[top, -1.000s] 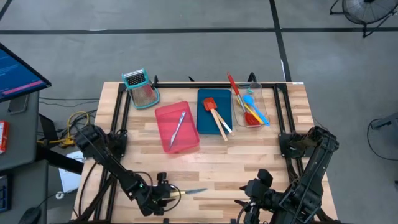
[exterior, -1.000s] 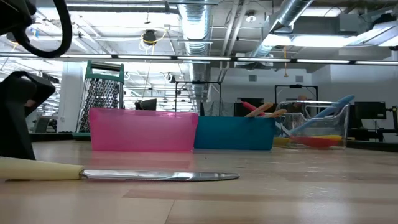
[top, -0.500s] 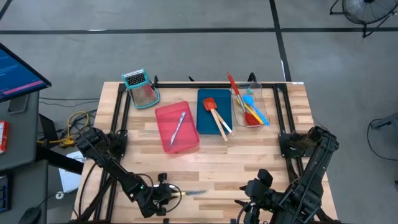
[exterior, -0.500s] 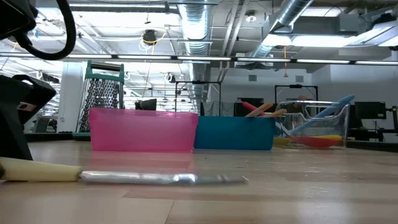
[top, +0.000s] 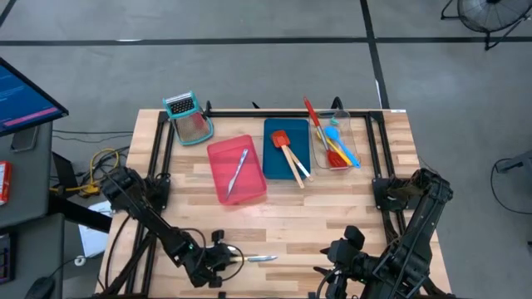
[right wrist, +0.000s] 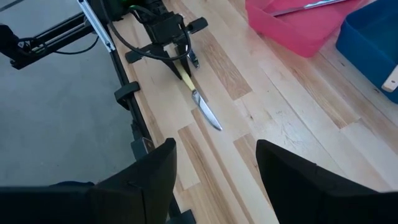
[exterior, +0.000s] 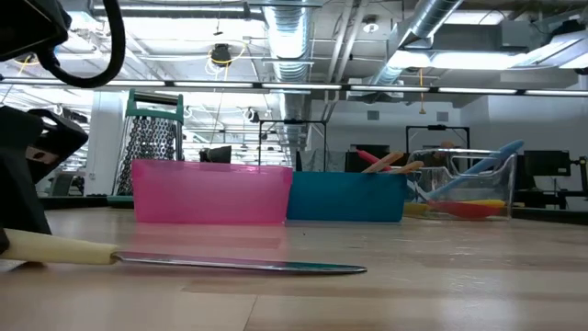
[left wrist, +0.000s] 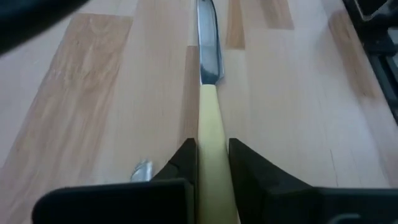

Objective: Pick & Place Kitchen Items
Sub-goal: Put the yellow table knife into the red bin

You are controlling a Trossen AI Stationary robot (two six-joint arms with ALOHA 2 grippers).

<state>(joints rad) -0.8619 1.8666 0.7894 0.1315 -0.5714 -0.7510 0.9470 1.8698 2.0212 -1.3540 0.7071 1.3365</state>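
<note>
A knife with a pale yellow handle (top: 253,259) lies near the table's near left edge, its blade pointing toward the right. My left gripper (top: 226,259) is low at the table there, shut on the knife's handle; the wrist view shows its fingers on either side of the handle. My right gripper (top: 332,278) hangs raised over the near right part of the table, open and with nothing between its fingers (right wrist: 216,149). The other utensils lie in the trays at the far side. My left gripper pinches the knife's yellow handle (left wrist: 210,124) between its two fingers (left wrist: 183,158), one on each long side. The fingers come slanting down from the table's left and lie along the knife. The blade (exterior: 239,265) stretches out past them, its tip (exterior: 360,269) on the table.
A pink tray (top: 223,187) with a slim knife stands at the middle far side. Beside it is a blue tray (top: 274,162) with wooden-handled spatulas, then a clear tray (top: 349,141) with spoons. A teal-framed grater (top: 187,116) stands at the far left. Bare wood lies between the trays and the arms.
My left gripper has shut on the knife's handle. The knife has shifted a little on the table, and its blade lies flat. The tip stays on the wood.
</note>
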